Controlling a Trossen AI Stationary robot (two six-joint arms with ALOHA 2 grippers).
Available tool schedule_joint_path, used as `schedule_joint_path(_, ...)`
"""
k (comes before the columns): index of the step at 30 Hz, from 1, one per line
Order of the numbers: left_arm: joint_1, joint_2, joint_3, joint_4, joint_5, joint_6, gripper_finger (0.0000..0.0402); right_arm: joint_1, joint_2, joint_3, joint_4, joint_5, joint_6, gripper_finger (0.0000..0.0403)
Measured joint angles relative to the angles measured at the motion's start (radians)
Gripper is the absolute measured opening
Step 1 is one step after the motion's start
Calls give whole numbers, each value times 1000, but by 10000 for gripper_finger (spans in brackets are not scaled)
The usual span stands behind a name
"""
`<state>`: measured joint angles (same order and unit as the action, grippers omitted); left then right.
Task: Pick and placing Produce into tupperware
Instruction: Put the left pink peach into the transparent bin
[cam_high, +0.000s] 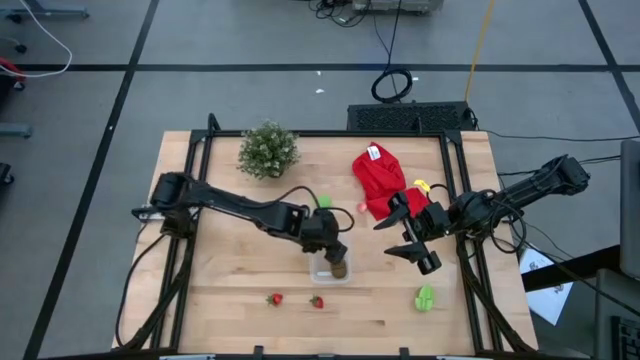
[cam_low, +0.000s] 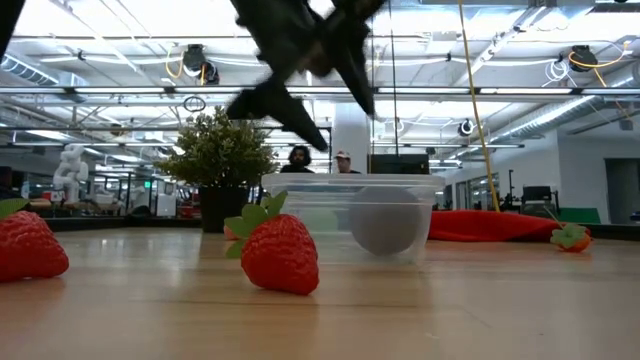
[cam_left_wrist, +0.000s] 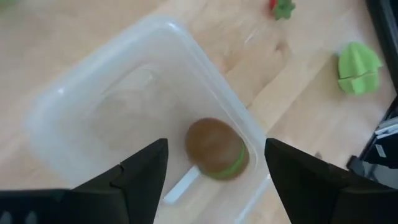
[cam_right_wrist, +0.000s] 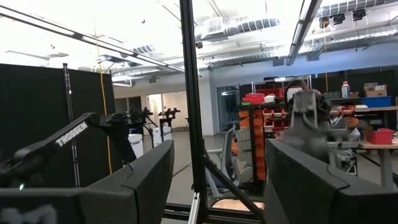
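Red strawberries (cam_high: 275, 298) and a green piece (cam_high: 426, 297) sit loose near the tupperware (cam_high: 322, 271). Kiwi (cam_left_wrist: 215, 149) lies inside it, under the left gripper (cam_high: 336, 252), fingers apart and empty. Right gripper (cam_high: 411, 232) hovers nearby, also spread.

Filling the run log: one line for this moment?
left gripper open over tub | kiwi inside | right gripper open, idle | two strawberries outside

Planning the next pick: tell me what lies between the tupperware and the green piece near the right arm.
Only bare wood lies between the tupperware and the green piece, per the high view.
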<state>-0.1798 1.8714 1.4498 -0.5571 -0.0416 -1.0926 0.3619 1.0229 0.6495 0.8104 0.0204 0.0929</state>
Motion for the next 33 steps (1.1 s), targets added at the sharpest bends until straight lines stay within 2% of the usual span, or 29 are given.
schedule_joint_path(6,-54,-79,1,-180,-193,-4,271,0,0,0,1,0,0,242)
schedule_joint_path(14,-5,-35,-2,-413,-244,-15,271,0,0,0,1,0,0,242)
schedule_joint_path(19,62,-29,-4,-468,-280,5,271,0,0,-1,-12,0,1,242)
schedule_joint_path(25,123,-30,-95,-436,-256,11,271,1,0,-1,-44,-1,1,242)
schedule_joint_path(33,173,-35,-230,-242,-178,39,271,1,0,-1,-39,-2,0,242)
